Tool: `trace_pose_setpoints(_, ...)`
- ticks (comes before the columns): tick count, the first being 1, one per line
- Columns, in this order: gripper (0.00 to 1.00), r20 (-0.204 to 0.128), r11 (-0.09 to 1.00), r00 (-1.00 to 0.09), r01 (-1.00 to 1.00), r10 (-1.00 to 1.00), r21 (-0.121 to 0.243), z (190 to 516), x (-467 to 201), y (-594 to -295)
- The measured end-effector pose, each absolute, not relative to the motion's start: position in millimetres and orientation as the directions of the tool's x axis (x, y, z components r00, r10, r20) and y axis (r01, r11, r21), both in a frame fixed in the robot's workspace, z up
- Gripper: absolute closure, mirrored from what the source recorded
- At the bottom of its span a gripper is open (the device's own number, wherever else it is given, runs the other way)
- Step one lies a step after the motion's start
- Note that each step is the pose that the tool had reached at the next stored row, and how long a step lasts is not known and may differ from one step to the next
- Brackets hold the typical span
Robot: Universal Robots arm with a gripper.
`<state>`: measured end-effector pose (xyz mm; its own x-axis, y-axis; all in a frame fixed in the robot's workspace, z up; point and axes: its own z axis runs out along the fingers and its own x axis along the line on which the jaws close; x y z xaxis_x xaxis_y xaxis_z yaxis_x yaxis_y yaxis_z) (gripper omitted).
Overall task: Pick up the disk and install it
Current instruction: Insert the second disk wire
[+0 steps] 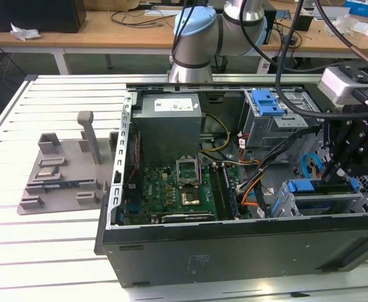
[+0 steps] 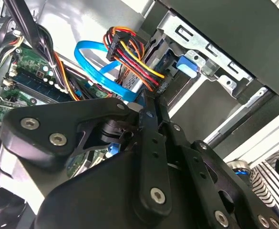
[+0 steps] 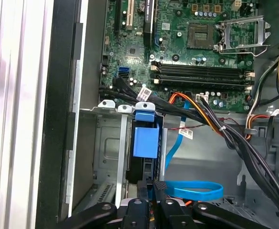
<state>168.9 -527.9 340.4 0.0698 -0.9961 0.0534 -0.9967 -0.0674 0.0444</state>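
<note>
Black claw (image 3: pixel 154 191) lowered into open computer case (image 1: pixel 234 245) at exterior view's right, fingers (image 3: pixel 159 190) drawn nearly together, pinching upper edge of disk (image 3: pixel 145 143); disk standing on edge in metal drive bay (image 3: pixel 111 143), blue rail at top, beside green motherboard (image 1: pixel 171 189) and blue data cable (image 3: pixel 196 190); case resting on white slatted table (image 1: pixel 45 245); grey fixture (image 1: pixel 64 173) on table at exterior view's left; wooden benches (image 1: pixel 108 25) behind.
</note>
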Motion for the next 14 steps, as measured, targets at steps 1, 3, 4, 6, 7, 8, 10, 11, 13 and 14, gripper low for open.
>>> trace_pose_setpoints(1,0.84,0.054,-0.067,0.07,-0.997,-0.996,0.044,340,169,-528)
trace_pose_setpoints(3,0.84,0.053,-0.067,0.07,-0.997,-0.996,0.044,340,169,-528)
trace_pose_setpoints(4,0.84,0.053,-0.067,0.07,-0.997,-0.996,0.044,340,169,-528)
trace_pose_setpoints(6,0.83,0.053,-0.068,0.07,-0.997,-0.996,0.044,340,169,-528)
trace_pose_setpoints(7,0.76,0.054,-0.067,0.07,-0.997,-0.996,0.044,340,169,-528)
trace_pose_setpoints(8,0.76,0.054,-0.067,0.07,-0.997,-0.996,0.044,344,169,-528)
trace_pose_setpoints(10,0.76,0.054,-0.068,0.07,-0.997,-0.996,0.044,352,169,-528)
trace_pose_setpoints(11,0.76,0.054,-0.068,0.07,-0.997,-0.996,0.044,357,169,-527)
trace_pose_setpoints(13,0.84,0.054,-0.067,0.07,-0.997,-0.996,0.044,367,169,-527)
trace_pose_setpoints(14,0.89,0.054,-0.067,0.07,-0.997,-0.996,0.044,371,169,-527)
